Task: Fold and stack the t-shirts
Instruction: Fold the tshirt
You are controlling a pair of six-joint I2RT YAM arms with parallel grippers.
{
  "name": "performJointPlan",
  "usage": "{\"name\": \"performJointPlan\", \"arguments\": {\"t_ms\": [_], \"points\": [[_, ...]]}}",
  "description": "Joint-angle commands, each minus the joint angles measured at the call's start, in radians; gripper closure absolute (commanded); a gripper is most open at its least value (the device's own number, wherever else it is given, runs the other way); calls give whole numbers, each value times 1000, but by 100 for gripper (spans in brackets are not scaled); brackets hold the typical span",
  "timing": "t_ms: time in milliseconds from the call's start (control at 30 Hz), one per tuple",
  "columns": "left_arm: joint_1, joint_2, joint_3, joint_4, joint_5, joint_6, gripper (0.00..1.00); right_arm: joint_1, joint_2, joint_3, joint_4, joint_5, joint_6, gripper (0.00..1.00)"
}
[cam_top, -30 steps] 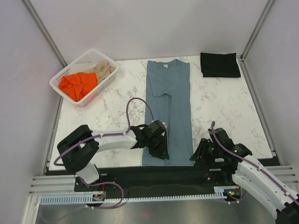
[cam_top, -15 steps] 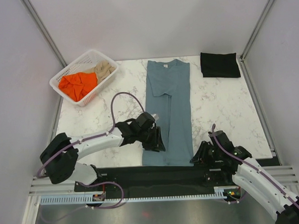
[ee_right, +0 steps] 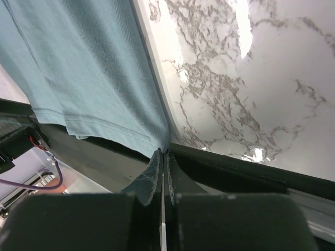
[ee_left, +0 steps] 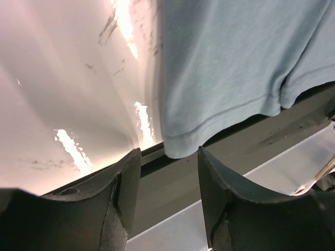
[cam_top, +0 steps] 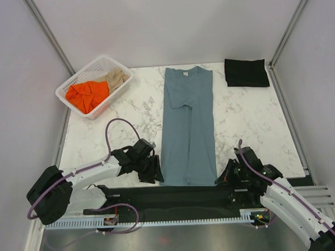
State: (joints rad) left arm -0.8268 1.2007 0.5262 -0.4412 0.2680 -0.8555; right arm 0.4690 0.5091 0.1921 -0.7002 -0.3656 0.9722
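Note:
A slate blue-grey t-shirt (cam_top: 189,124) lies folded into a long strip down the middle of the marble table (cam_top: 251,122), its neck at the far end and its hem overhanging the near edge. My left gripper (cam_top: 153,171) stands open just left of the hem's near-left corner, with nothing between its fingers; the left wrist view shows that corner (ee_left: 178,146) just beyond the left gripper (ee_left: 166,157). My right gripper (cam_top: 219,179) is shut on the hem's near-right corner; in the right wrist view the cloth (ee_right: 94,78) meets the tips of the right gripper (ee_right: 163,152). A folded black t-shirt (cam_top: 246,72) lies far right.
A white lattice basket (cam_top: 79,74) at the far left holds a crumpled orange shirt (cam_top: 87,94) and a beige one (cam_top: 116,77). A black base rail (cam_top: 176,196) runs along the near table edge under the hem. Grey walls enclose the table on three sides.
My left gripper slid off the blue-grey shirt toward the near left and opened wider. My right gripper closed on the hem's right corner.

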Motion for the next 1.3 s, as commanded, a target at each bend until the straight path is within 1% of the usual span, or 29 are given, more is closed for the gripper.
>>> {"name": "performJointPlan", "arguments": {"t_ms": [0, 233, 433, 500, 533, 567, 633, 667, 733, 867, 1033, 1167, 1267], "points": [[-2, -62, -32, -4, -4, -11, 45, 3, 5, 6, -15, 11, -10, 100], [-2, -24, -37, 25, -12, -11, 44, 3, 2, 1, -15, 16, -17, 100], [-3, 33, -66, 113, 33, -45, 51, 3, -20, 0, -19, 16, -10, 100], [-2, 46, -68, 127, 36, -47, 56, 5, -27, -2, -25, 17, -12, 100], [-2, 48, -68, 130, 37, -48, 59, 3, -27, -3, -28, 19, -13, 100], [-2, 48, -69, 130, 39, -53, 67, 3, -29, -5, -36, 19, -15, 100], [-3, 33, -74, 133, 39, -56, 75, 3, -40, -3, -48, 28, -18, 100], [-2, 28, -75, 133, 39, -57, 85, 3, -44, 1, -61, 31, -21, 100], [-2, 16, -78, 133, 46, -57, 98, 5, -49, 12, -82, 50, -24, 100], [-8, -1, -87, 134, 65, -89, 98, 3, -50, 111, -203, 140, -49, 100], [-26, -27, -78, 137, 71, -114, 98, 5, -50, 126, -206, 131, -53, 100], [-61, -30, -54, 151, 97, -157, 98, 5, -57, 124, -208, 126, -47, 100], [-69, -32, -67, 153, 86, -172, 98, 3, -67, 145, -234, 139, -44, 100]]}}
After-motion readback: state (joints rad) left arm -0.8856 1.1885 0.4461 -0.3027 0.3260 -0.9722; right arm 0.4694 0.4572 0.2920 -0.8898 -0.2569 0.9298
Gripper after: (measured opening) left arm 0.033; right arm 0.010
